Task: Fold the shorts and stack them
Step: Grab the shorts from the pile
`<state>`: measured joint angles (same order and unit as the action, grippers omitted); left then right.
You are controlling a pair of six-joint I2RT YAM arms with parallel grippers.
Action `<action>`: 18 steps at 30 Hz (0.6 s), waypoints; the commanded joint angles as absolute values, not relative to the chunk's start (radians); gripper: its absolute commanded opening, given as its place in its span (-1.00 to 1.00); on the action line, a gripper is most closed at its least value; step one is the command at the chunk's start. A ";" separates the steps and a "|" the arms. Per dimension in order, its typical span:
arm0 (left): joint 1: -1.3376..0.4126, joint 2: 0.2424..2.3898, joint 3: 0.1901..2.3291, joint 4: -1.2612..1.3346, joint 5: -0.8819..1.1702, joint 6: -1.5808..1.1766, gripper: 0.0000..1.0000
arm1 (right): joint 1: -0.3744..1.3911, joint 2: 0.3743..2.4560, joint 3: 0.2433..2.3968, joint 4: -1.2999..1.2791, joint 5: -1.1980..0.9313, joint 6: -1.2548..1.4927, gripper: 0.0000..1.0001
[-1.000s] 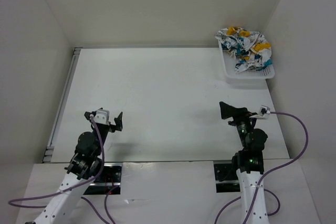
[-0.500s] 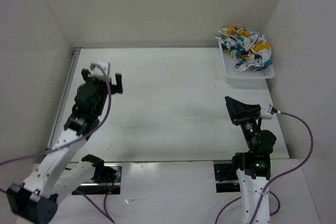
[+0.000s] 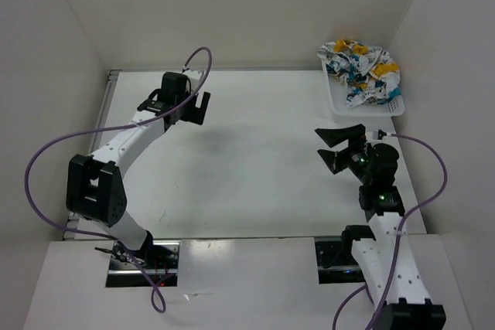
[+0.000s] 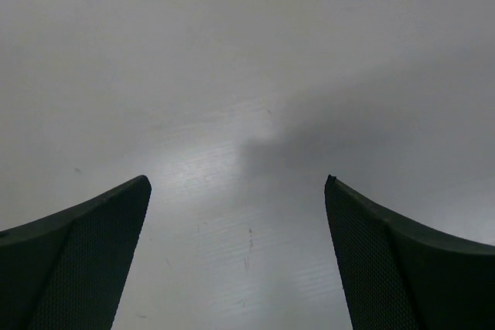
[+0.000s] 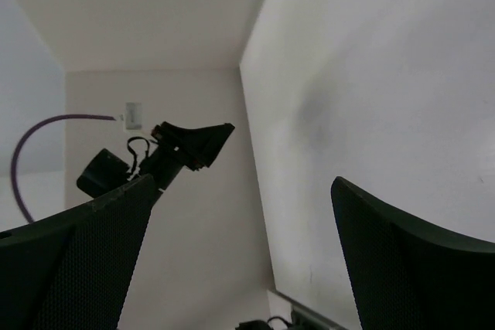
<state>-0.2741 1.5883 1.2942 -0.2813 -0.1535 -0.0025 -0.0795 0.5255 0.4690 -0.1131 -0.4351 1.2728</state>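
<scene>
Jaws apart, both arms extended, seemingly above table (image 3: 255,152).

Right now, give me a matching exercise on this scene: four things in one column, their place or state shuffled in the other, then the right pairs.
1 shorts
2 basket
3 left pincer
4 right pincer

A open, over the table's far left part
B white mesh, at the far right corner
C crumpled in a heap, unfolded
D open, on the right, just nearer than the basket

Pairs: 1-C, 2-B, 3-A, 4-D
</scene>
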 commanded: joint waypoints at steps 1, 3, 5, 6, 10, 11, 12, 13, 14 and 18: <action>-0.279 1.582 1.333 -0.385 -0.058 0.000 1.00 | -0.017 0.639 0.528 -0.061 -0.477 1.237 0.98; -0.279 1.591 1.324 -0.376 -0.040 0.000 1.00 | 0.003 0.698 0.514 0.033 -0.533 1.236 0.98; -0.279 1.600 1.324 -0.362 -0.006 0.000 1.00 | 0.014 0.741 0.514 0.092 -0.577 1.247 0.98; -0.279 1.615 1.344 -0.362 0.003 0.000 1.00 | 0.014 0.770 0.528 0.103 -0.601 1.218 0.98; -0.279 1.615 1.342 -0.362 0.014 0.000 1.00 | 0.132 0.742 0.615 0.189 -0.543 1.097 0.98; -0.279 1.615 1.329 -0.362 0.005 0.000 1.00 | 0.149 0.768 0.649 0.157 -0.543 1.019 0.98; -0.279 1.615 1.328 -0.353 0.005 0.000 1.00 | 0.167 0.857 0.693 0.120 -0.555 0.968 0.98; -0.279 1.615 1.328 -0.353 -0.006 0.000 1.00 | 0.184 0.918 0.743 0.077 -0.566 0.915 0.98; -0.279 1.615 1.319 -0.353 -0.006 0.000 1.00 | 0.208 0.981 0.865 0.027 -0.546 0.857 0.98; -0.279 1.605 1.319 -0.334 0.003 0.000 1.00 | 0.400 1.248 1.219 -0.291 -0.187 0.413 0.98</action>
<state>-0.2775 1.6131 1.3052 -0.3737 -0.0189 -0.0029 0.2920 1.1328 1.0454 -0.0814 -0.4297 0.7956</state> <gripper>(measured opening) 0.998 0.993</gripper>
